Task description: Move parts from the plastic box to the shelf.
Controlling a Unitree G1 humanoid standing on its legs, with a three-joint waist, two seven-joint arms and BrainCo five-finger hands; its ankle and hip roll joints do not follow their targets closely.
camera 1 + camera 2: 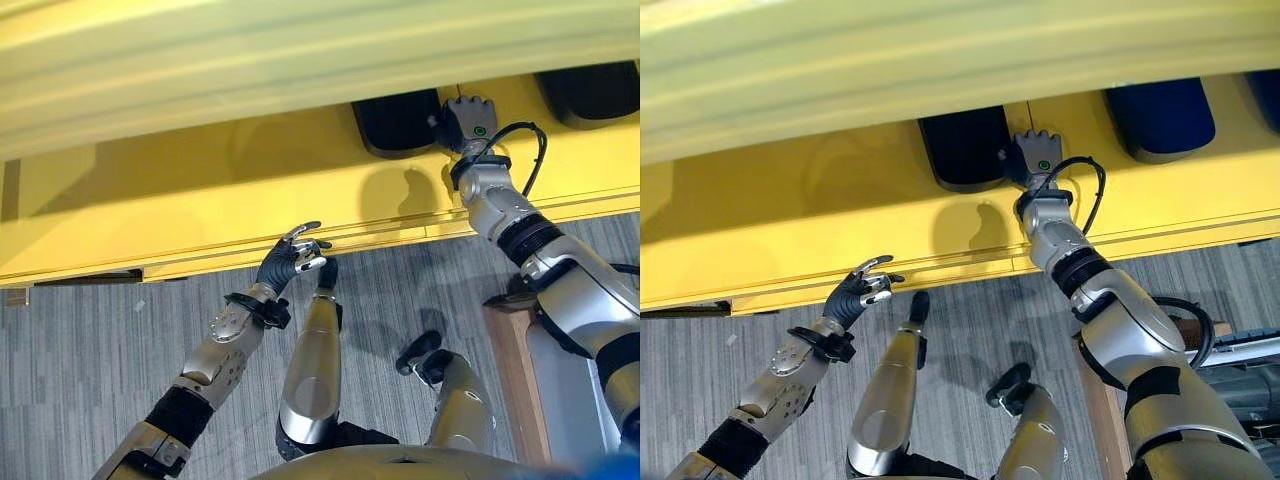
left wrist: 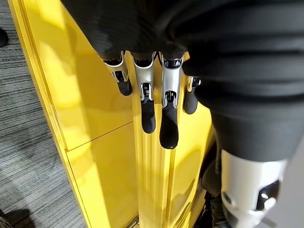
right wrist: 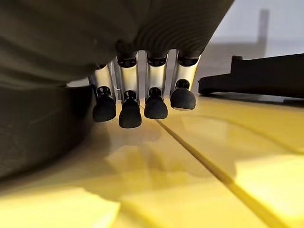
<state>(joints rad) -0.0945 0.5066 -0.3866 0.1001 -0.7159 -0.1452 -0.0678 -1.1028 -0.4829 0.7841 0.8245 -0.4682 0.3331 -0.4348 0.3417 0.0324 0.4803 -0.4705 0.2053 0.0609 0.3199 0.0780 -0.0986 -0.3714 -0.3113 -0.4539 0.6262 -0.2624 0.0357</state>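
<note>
A black part [image 1: 398,122] lies on the yellow shelf [image 1: 250,190], with another dark part [image 1: 590,92] further to the right. My right hand [image 1: 468,118] reaches onto the shelf board just right of the first part; its fingers [image 3: 130,111] hang relaxed over the yellow surface and hold nothing. That part shows as a dark mass [image 3: 38,128] beside the fingers, the other part [image 3: 256,76] lies beyond. My left hand [image 1: 290,262] hovers open at the shelf's front edge, its fingers [image 2: 168,118] straight and empty.
A pale upper shelf board [image 1: 300,60] overhangs the yellow one. Grey carpet [image 1: 80,340] lies below the shelf front. A wood-edged grey surface [image 1: 515,370] stands at the lower right, with a blue edge [image 1: 610,465] in the corner.
</note>
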